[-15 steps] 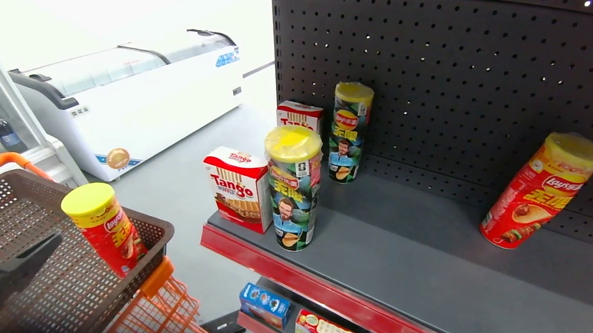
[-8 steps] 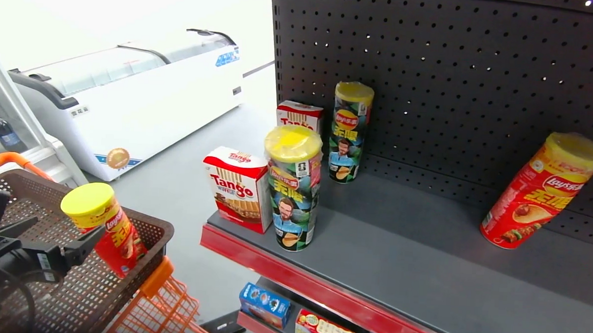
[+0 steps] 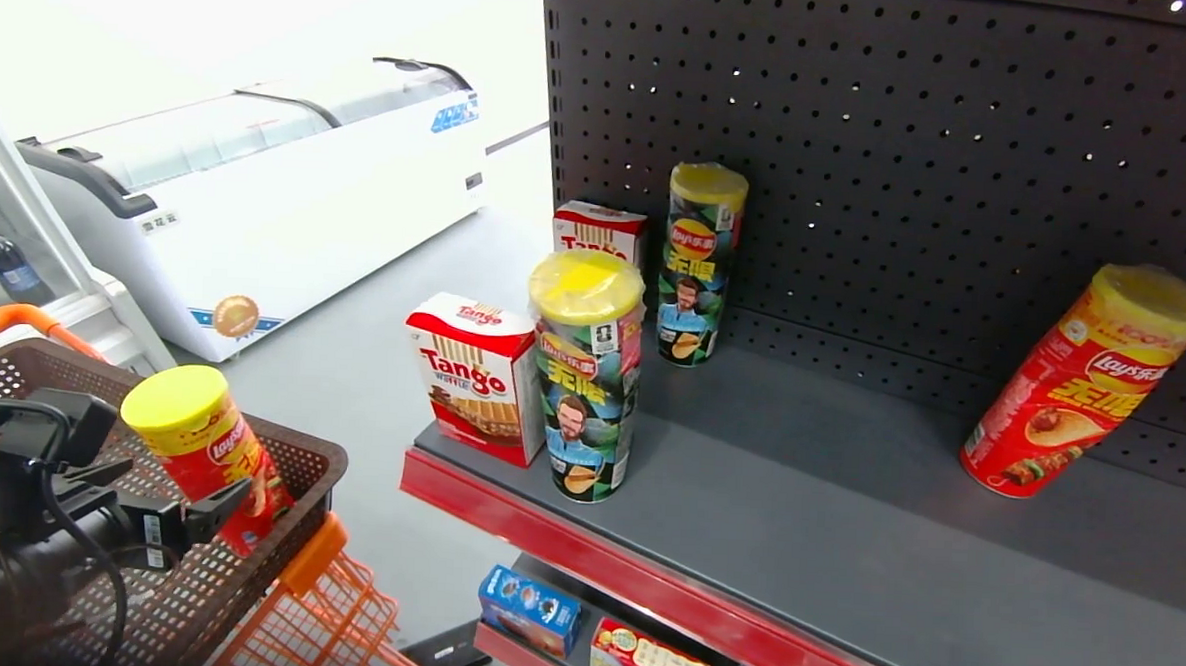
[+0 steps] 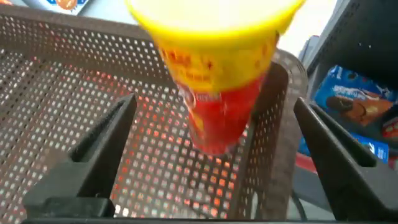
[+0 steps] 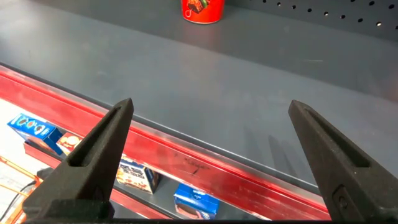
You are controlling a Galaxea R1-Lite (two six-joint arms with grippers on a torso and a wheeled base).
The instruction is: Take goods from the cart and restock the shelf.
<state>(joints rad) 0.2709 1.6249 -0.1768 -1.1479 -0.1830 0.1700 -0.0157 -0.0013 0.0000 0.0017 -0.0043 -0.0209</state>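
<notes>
A red chip can (image 3: 210, 444) with a yellow lid stands tilted in the front corner of the cart's brown mesh basket (image 3: 319, 458). My left gripper (image 3: 161, 494) is inside the basket, open, with one finger on each side of the can's lower half. In the left wrist view the can (image 4: 217, 93) stands between the fingers (image 4: 102, 146), clear gaps on both sides. My right gripper (image 5: 211, 162) hangs open and empty over the grey shelf board (image 5: 205, 81). A second red chip can (image 3: 1086, 380) leans against the pegboard at the shelf's right.
On the shelf's left end stand two green chip cans (image 3: 586, 373) and two wafer boxes (image 3: 473, 376). The shelf has a red front edge (image 3: 583, 563), with snack boxes (image 3: 529, 608) on the level below. A white chest freezer (image 3: 259, 198) stands behind the cart.
My left gripper has come forward in the basket from the lower left and now straddles the red can. The can and the shelf goods have not moved.
</notes>
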